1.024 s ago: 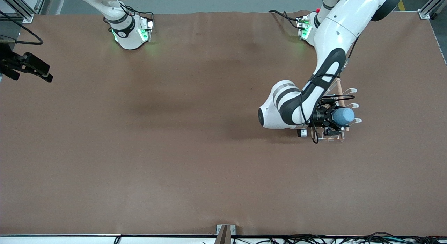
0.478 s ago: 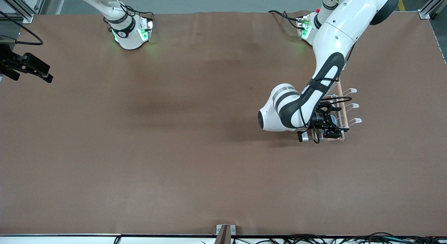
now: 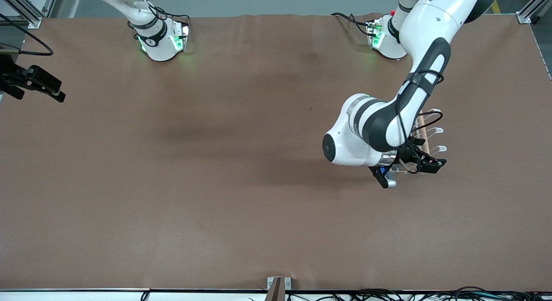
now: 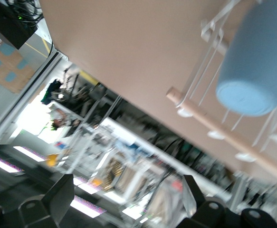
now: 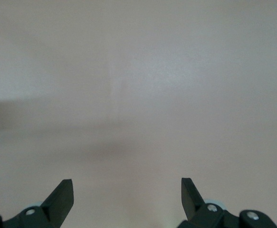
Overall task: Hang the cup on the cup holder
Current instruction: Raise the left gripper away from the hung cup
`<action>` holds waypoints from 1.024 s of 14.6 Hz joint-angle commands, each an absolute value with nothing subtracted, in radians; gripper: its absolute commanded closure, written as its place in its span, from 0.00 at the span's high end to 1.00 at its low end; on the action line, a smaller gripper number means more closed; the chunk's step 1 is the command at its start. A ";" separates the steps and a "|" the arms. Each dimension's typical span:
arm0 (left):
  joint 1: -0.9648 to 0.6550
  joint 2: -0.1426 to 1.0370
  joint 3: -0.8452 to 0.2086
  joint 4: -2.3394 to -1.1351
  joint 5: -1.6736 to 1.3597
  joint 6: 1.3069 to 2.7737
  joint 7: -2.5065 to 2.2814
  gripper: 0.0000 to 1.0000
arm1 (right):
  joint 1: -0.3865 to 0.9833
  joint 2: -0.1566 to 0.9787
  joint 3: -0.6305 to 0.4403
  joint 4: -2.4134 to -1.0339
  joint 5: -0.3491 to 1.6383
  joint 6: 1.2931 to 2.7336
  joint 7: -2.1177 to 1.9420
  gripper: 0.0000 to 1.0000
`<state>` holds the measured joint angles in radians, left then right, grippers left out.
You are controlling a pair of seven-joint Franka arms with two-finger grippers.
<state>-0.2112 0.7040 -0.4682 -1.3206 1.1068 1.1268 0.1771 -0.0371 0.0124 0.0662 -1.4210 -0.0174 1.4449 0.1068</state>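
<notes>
The light-blue cup (image 4: 257, 61) sits mouth-down on the white wire cup holder (image 4: 209, 28), beside its wooden rod (image 4: 224, 130). The cup's closed bottom faces the left wrist camera. In the front view the left arm hides the cup. Only the holder's prongs (image 3: 437, 130) and a bit of the rod show beside the arm. My left gripper (image 3: 424, 164) is open and empty at the holder's end nearer the front camera, clear of the cup. It also shows in the left wrist view (image 4: 124, 199). My right gripper (image 3: 51, 90) waits, open and empty, at the right arm's end of the table, over bare cloth (image 5: 125, 192).
Brown cloth (image 3: 215, 163) covers the whole table. The two arm bases (image 3: 161, 40) stand along the edge farthest from the front camera. A small metal bracket (image 3: 278, 286) and cables lie at the edge nearest the front camera.
The left gripper held the cup over the holder, lowered it onto the prongs, let go, then drew back toward the front camera and turned. The right arm has not moved.
</notes>
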 commanded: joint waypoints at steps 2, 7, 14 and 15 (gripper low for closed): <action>-0.186 0.677 -0.502 -1.157 0.944 1.163 0.060 1.00 | -0.048 0.011 0.075 -1.419 -0.021 1.451 0.120 1.00; -0.147 0.517 -0.502 -1.157 0.789 1.305 -0.086 1.00 | -0.048 0.011 0.075 -1.419 -0.018 1.451 0.120 1.00; 0.018 0.318 -0.500 -1.160 0.471 1.327 -0.091 1.00 | -0.049 0.012 0.075 -1.419 -0.015 1.451 0.120 1.00; 0.056 0.286 -0.496 -1.161 0.404 1.328 -0.091 1.00 | -0.049 0.011 0.075 -1.419 -0.014 1.451 0.120 1.00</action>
